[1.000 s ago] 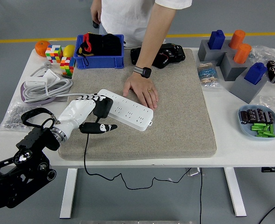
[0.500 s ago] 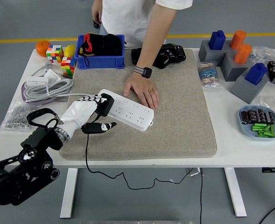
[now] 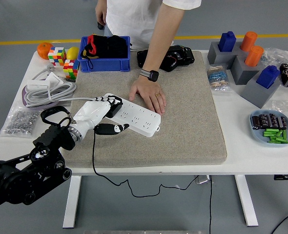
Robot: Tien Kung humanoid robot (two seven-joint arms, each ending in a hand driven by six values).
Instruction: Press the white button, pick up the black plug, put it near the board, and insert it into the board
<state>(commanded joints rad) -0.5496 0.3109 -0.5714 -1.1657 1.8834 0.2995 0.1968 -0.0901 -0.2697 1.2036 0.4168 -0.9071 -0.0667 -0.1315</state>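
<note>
**Plug held over the near end of the power strip, ready for insertion**

The small black plug [image 3: 113, 105] with its thin black cord [image 3: 92, 156] sits enclosed in the fingers of the robot's white five-fingered left hand [image 3: 97, 113], which is closed around it; only the plug's dark body shows between the fingertips and the thumb. The plug lies at the hand's fingertip end, directly above the left end of the long white plastic power strip [image 3: 134, 114], the board of the task. The strip's long axis runs away from the hand, from upper left to lower right across the beige felt mat [image 3: 183, 126]. Whether the prongs already touch a socket cannot be told. The cord trails back beneath the wrist and drops over the near edge of the white table [image 3: 251, 156].

Beyond the fingertips, a person's hand [image 3: 149, 95], wearing a dark wristwatch, rests flat on the mat, touching the strip's far edge and apparently steadying it. The right hand is not visible, so the left alone is placed to act. In judgement, the insertion step is in hand: the move calls for aligning the prongs with a socket and pressing down.
</note>
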